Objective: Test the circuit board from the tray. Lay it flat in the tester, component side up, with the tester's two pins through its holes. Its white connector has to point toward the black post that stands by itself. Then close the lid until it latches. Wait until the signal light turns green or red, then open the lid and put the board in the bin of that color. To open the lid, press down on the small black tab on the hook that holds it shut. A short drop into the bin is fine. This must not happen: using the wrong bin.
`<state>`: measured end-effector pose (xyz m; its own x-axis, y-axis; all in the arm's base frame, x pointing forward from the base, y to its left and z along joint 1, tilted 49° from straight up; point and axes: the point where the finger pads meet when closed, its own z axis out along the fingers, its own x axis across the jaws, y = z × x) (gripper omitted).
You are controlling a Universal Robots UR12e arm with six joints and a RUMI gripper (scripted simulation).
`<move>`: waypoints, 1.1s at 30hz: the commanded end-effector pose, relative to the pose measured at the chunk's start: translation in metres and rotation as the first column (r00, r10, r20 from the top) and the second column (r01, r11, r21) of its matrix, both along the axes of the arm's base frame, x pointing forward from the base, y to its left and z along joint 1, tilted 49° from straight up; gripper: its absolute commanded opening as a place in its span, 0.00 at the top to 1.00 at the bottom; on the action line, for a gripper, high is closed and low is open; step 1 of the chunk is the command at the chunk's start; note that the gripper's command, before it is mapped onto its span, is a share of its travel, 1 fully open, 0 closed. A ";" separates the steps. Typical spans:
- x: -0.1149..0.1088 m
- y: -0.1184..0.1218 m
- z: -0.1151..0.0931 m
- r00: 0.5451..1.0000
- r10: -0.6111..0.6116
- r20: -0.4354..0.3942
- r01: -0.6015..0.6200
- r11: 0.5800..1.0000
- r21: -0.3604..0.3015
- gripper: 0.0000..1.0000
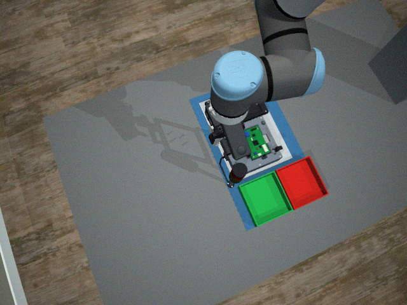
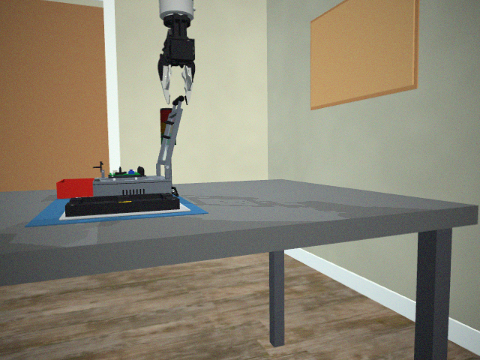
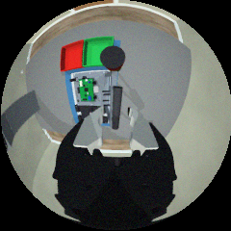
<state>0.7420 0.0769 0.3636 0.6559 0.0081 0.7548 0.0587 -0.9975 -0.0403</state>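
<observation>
The green circuit board lies flat in the grey tester, component side up; it also shows in the wrist view. The tester's lid stands open, nearly upright, leaning slightly back. My gripper points straight down above the lid. Its fingers are partly open on either side of the lid's black top handle, not clamped on it. In the wrist view the lid's edge runs between my fingertips. The latch hook stands at the tester's far side.
The signal light tower stands by the tester's corner, close behind the lid. The green bin and red bin sit side by side on the blue mat. The black tray lies in front of the tester.
</observation>
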 end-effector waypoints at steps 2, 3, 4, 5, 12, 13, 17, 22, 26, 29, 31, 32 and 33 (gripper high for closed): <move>0.001 0.000 0.000 1.000 0.000 0.001 0.000 1.000 0.000 0.70; 0.001 0.000 0.000 1.000 0.000 0.001 0.000 1.000 0.000 0.70; 0.001 0.000 0.000 1.000 0.000 0.001 0.000 1.000 0.000 0.70; 0.001 0.000 0.000 1.000 0.000 0.001 0.000 1.000 0.000 0.70; 0.001 0.000 0.000 1.000 0.000 0.001 0.000 1.000 0.000 0.70; 0.001 0.000 0.000 1.000 0.000 0.001 0.000 1.000 0.000 0.70; 0.001 0.000 0.000 1.000 0.000 0.001 0.000 1.000 0.000 1.00; 0.001 0.000 0.000 1.000 0.000 0.001 0.000 1.000 0.000 1.00; 0.001 0.000 0.000 1.000 0.000 0.001 0.000 1.000 0.000 1.00; 0.001 0.000 0.000 1.000 0.000 0.001 0.000 1.000 0.000 1.00; 0.001 0.000 0.000 1.000 0.000 0.001 0.000 1.000 0.000 1.00; 0.001 0.000 0.000 1.000 0.000 0.001 0.000 1.000 0.000 1.00; 0.001 0.000 0.000 1.000 0.000 0.001 0.000 1.000 0.000 1.00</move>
